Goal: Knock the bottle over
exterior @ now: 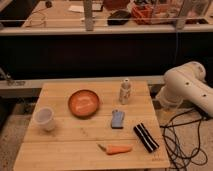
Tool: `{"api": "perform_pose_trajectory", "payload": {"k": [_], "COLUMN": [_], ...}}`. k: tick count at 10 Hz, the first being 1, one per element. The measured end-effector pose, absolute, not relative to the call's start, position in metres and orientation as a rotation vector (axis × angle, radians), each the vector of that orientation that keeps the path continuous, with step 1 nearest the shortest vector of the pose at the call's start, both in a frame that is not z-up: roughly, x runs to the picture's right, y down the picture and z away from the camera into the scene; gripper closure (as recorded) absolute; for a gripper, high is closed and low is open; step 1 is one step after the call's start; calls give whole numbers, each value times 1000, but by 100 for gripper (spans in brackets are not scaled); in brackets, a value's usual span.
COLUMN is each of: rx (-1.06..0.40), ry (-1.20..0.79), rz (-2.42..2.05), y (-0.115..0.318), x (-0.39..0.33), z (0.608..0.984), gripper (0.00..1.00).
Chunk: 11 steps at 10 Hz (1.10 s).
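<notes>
camera view shows bottle (125, 92) upright, cap up, end effector in frame.

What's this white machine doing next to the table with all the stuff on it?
Nothing is being handled right now. The robot's white arm sits folded off the right edge of the wooden table; its gripper is in view. The small pale bottle it is meant to knock over stands upright near the back edge, untouched. An orange bowl, a white cup and a carrot share the table.
</notes>
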<state>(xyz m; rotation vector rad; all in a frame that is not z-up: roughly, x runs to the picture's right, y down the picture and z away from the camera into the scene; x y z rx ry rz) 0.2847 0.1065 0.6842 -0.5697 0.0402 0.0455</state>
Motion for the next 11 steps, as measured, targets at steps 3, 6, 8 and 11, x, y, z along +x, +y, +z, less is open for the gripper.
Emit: {"api": "perform_pose_trajectory", "payload": {"k": [3,6,8,11], "rx": [-570,-537,-508,-466], "ry": [40,28,16,3], "rz": [46,87,122,199], "y": [106,92,67,42], "x": [285,279,272,253], "z": [684,699,722,751], "gripper": [20,20,20,20]}}
